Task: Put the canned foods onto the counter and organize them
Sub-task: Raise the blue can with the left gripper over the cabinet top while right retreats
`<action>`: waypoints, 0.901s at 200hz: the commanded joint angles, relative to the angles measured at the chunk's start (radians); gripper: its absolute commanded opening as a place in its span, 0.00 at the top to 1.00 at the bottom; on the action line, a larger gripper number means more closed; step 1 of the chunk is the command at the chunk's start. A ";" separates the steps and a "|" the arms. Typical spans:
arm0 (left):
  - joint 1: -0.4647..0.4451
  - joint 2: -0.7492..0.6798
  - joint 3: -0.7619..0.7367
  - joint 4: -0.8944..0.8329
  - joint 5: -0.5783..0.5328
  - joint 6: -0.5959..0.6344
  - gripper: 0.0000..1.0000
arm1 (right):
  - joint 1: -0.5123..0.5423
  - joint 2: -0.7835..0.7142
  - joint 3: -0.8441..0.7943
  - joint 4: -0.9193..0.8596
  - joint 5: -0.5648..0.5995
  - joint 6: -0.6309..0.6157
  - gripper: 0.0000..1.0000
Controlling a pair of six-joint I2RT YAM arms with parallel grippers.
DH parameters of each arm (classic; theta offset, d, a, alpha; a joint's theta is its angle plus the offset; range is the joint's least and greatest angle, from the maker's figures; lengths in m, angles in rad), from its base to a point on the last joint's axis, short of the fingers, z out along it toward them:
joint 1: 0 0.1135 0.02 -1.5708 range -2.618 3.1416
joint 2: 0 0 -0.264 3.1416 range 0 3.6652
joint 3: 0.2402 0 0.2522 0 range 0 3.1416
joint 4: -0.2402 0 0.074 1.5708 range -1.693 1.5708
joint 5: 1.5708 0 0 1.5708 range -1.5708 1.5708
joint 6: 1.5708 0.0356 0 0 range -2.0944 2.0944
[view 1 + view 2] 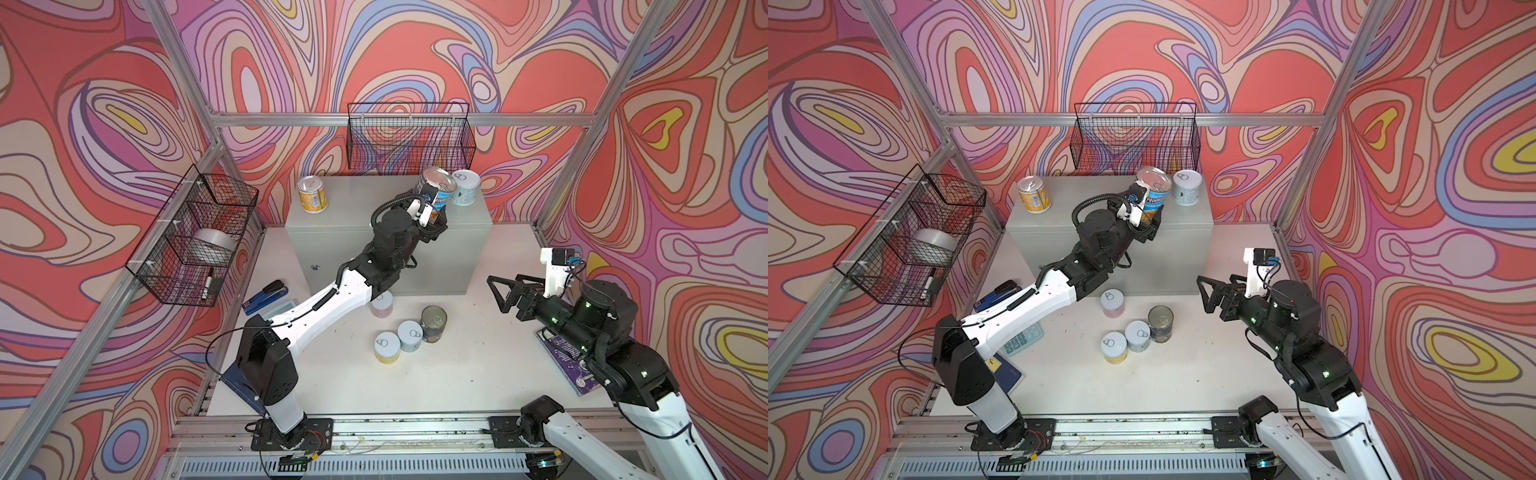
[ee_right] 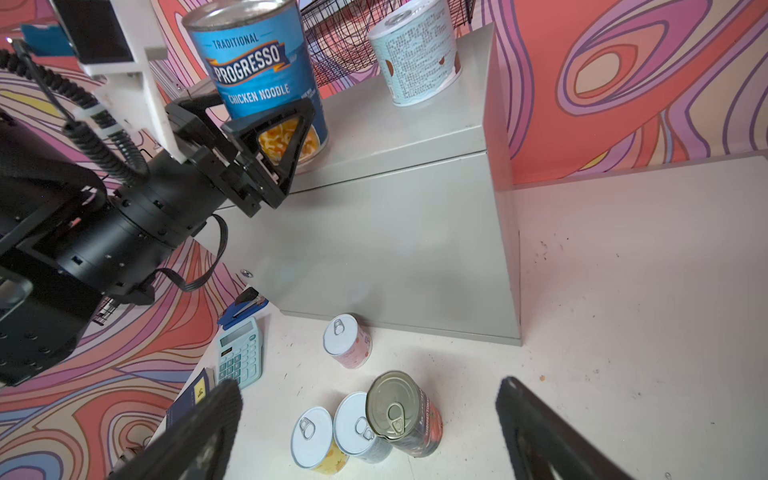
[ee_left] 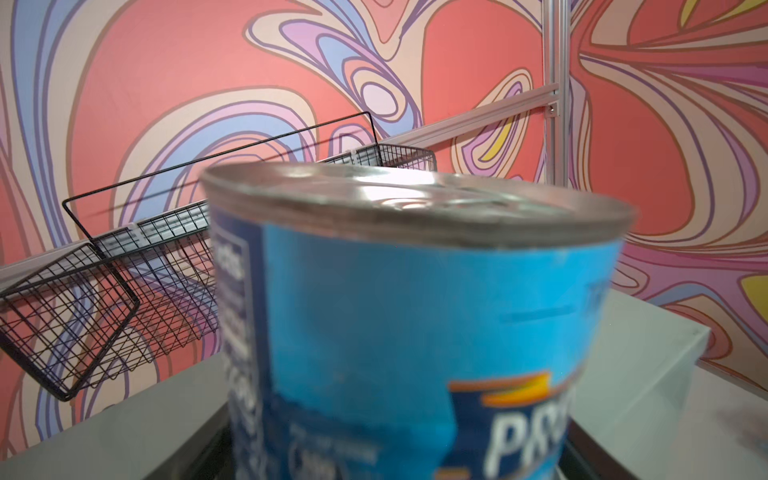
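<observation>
Left gripper (image 1: 435,218) clamped around tilted Progresso can (image 1: 437,185) at the counter (image 1: 353,210) top, right gripper (image 1: 497,294) spread wide, empty, right of the counter

Left arm (image 1: 328,305) reaching up and forward from its base at near edge, elbow bending, white forearm stretching diagonally toward centre in both top views. Black wrist angling upward. Left gripper (image 1: 434,219) clamping low on tall blue Progresso can (image 1: 438,183), jaws pressing on opposite sides. Right arm (image 1: 623,370) rising from its base at near right, folding at elbow, wrist lying roughly level and pointing leftward. Right gripper (image 1: 502,294) hovering in mid-air, jaws standing wide apart, gripping nothing.
</observation>
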 commanded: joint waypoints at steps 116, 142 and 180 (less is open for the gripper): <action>0.051 0.007 -0.010 0.171 -0.105 -0.226 0.62 | 0.004 -0.017 -0.030 -0.082 0.077 -0.054 0.02; 0.055 -0.001 -0.054 0.190 -0.106 -0.252 0.58 | 0.005 -0.024 -0.037 -0.083 0.084 -0.050 0.02; 0.058 -0.002 -0.085 0.187 -0.081 -0.270 0.25 | 0.004 -0.023 -0.044 -0.078 0.074 -0.042 0.01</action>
